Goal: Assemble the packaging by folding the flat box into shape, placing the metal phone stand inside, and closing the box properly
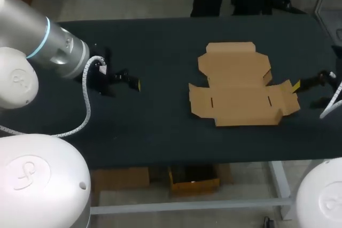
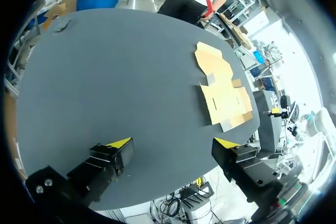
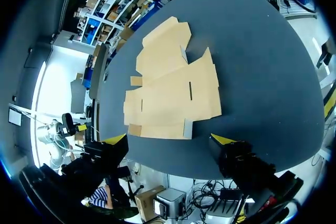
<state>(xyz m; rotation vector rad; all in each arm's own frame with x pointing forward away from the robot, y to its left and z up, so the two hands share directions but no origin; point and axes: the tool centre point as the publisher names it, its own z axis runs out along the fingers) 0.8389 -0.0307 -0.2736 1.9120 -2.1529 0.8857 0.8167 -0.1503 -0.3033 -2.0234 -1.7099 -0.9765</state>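
The box lies flat and unfolded on the table, just ahead of the right jaws. These stand wide apart and empty, probably poised to lift the nearest side flap. The left jaws, equally spread and holding nothing, hang over bare table, well short of it.

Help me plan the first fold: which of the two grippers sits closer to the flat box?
The right gripper: in the head view its yellow tip is right beside the flat box's right flap. The left gripper sits far off on the other side.
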